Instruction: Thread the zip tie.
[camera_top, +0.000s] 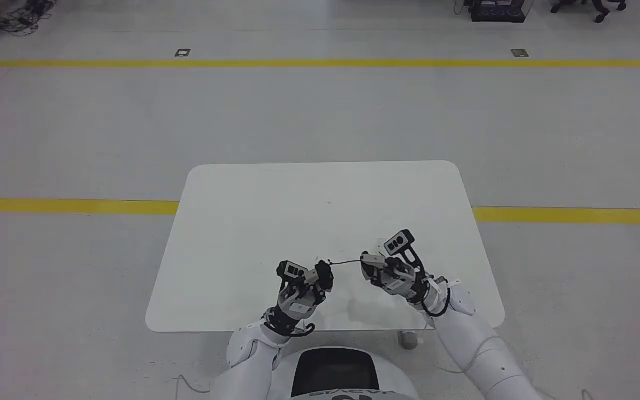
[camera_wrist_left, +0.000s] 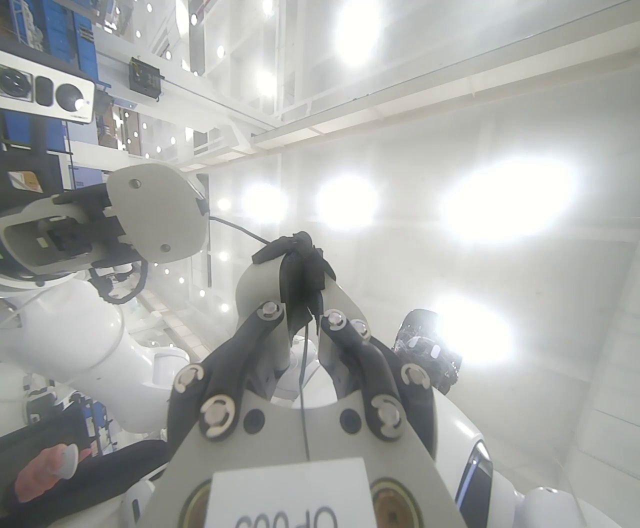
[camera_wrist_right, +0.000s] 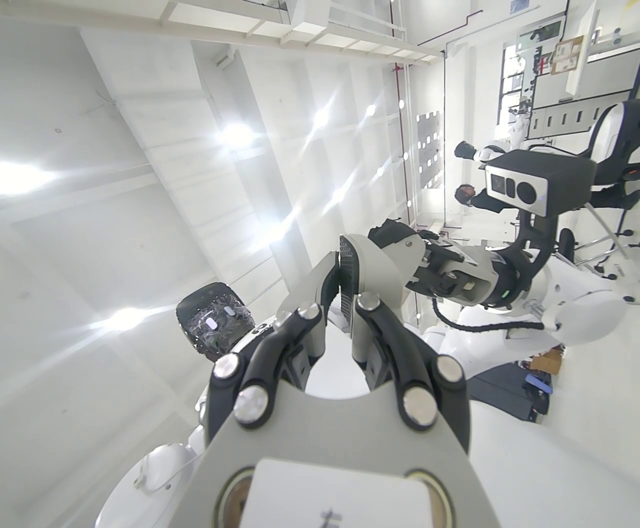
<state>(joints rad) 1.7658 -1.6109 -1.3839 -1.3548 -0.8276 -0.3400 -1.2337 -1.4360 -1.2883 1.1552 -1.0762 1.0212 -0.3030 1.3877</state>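
Observation:
A thin black zip tie stretches between my two grippers, held in the air above the near part of the white table. My left gripper is shut on one end. In the left wrist view its fingertips pinch a black bunched part of the zip tie, and the strap runs back between the fingers. My right gripper is shut on the other end. The strap arcs to the right gripper. The right gripper's fingers are pressed together, with the left gripper just beyond.
The table's front edge lies under both wrists. The tabletop extends wide beyond the grippers. Grey floor with yellow lines surrounds the table.

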